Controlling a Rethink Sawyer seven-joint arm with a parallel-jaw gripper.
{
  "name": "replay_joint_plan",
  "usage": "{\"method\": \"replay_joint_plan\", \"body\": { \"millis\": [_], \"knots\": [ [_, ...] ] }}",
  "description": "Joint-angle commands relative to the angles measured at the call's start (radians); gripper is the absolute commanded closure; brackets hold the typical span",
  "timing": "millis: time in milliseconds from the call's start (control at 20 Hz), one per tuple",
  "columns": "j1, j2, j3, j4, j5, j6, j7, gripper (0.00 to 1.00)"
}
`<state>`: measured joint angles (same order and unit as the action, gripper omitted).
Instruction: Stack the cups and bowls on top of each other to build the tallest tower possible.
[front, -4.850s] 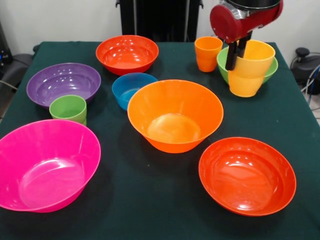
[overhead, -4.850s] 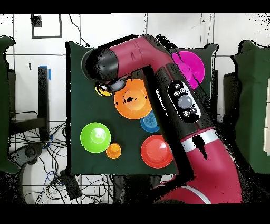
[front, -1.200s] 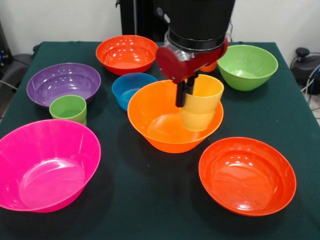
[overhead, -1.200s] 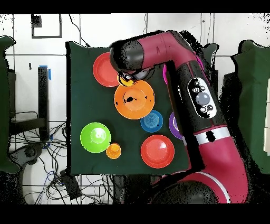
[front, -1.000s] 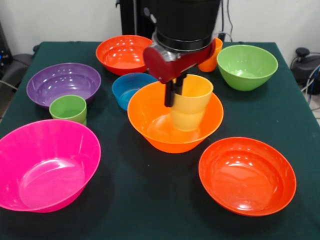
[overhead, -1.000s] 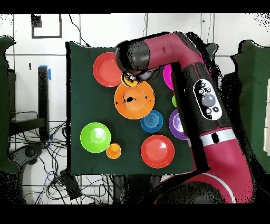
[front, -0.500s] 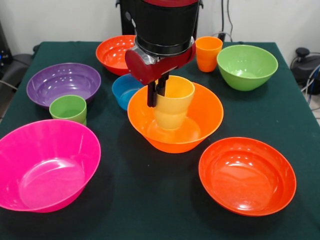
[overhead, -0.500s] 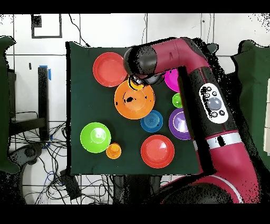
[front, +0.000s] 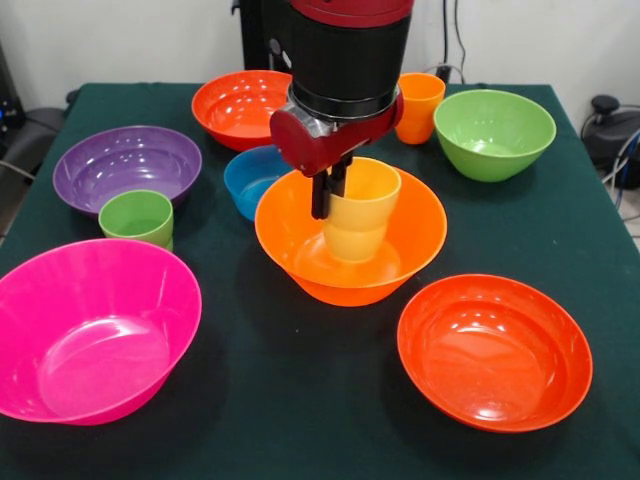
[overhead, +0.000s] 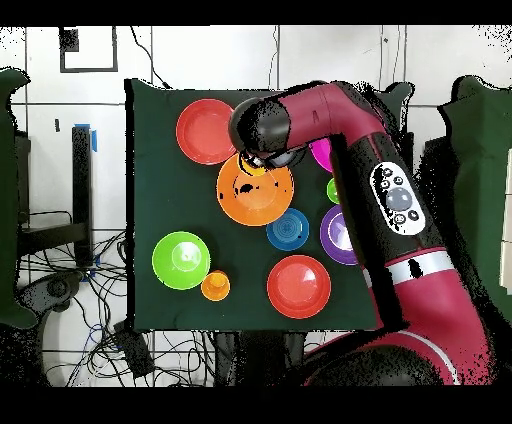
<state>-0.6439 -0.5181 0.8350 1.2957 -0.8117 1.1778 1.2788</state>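
Note:
My gripper (front: 328, 195) is shut on the rim of the yellow cup (front: 362, 212) and holds it upright, low inside the large light orange bowl (front: 420, 222) at the table's middle. I cannot tell whether the cup touches the bowl's floor. In the overhead view the arm's head (overhead: 262, 128) hides the gripper above that bowl (overhead: 255, 195). The green cup (front: 137, 215) stands at the left and the orange cup (front: 418, 105) at the back. Pink (front: 90, 330), purple (front: 127, 165), blue (front: 252, 176), lime green (front: 495, 130) and two red-orange bowls (front: 250, 105) (front: 495, 350) stand separately.
The bowls ring the light orange one on the dark green tablecloth (front: 300, 400). The blue bowl sits close to its back left. The robot's black pedestal (front: 270, 40) stands at the far edge. Cables lie on the floor beside the table (overhead: 60, 290).
The gripper has carried the yellow cup from in front of the lime green bowl into the light orange bowl. In the last half second it shifted slightly right in the front view.

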Motion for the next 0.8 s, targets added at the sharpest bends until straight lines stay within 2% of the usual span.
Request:
{"method": "replay_joint_plan", "body": {
  "millis": [50,250,800],
  "knots": [
    [0.009,0.022,-0.052,0.064,-0.058,-0.074,-0.191,1.0],
    [0.021,0.045,-0.054,0.038,-0.056,-0.074,-0.201,1.0],
    [0.018,0.085,-0.059,0.043,-0.063,-0.121,-0.189,1.0]
  ]
}}
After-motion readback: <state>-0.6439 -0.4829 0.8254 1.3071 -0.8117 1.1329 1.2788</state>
